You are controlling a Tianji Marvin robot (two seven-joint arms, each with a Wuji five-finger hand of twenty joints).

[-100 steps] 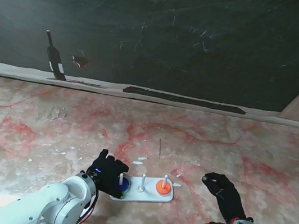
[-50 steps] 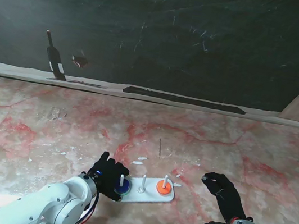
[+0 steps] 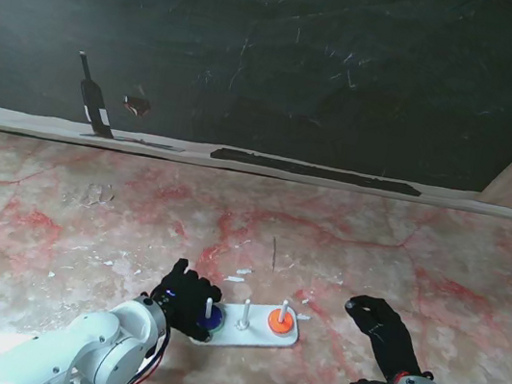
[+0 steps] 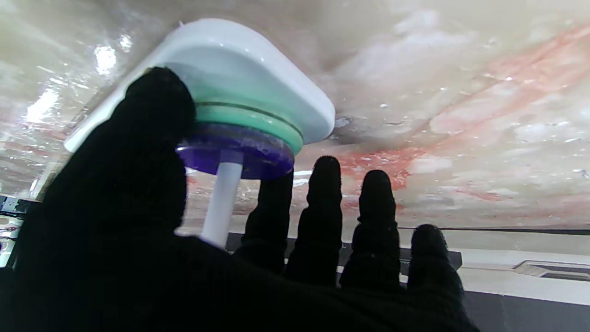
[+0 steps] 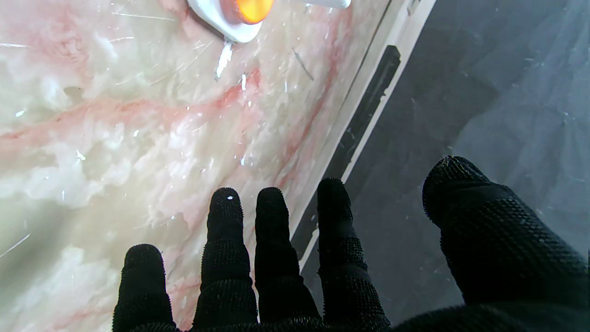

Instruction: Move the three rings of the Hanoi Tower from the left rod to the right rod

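Left wrist view: left hand (image 4: 152, 221) is open beside the purple ring (image 4: 239, 154) atop the green ring (image 4: 251, 121); grip it, then lift straight up the left rod (image 4: 222, 203). Right hand (image 3: 384, 334) hovers, fingers spread.

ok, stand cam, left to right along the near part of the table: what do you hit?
left hand → blue ring on the left rod → bare middle rod → orange ring on the right rod → right hand, apart from the base.
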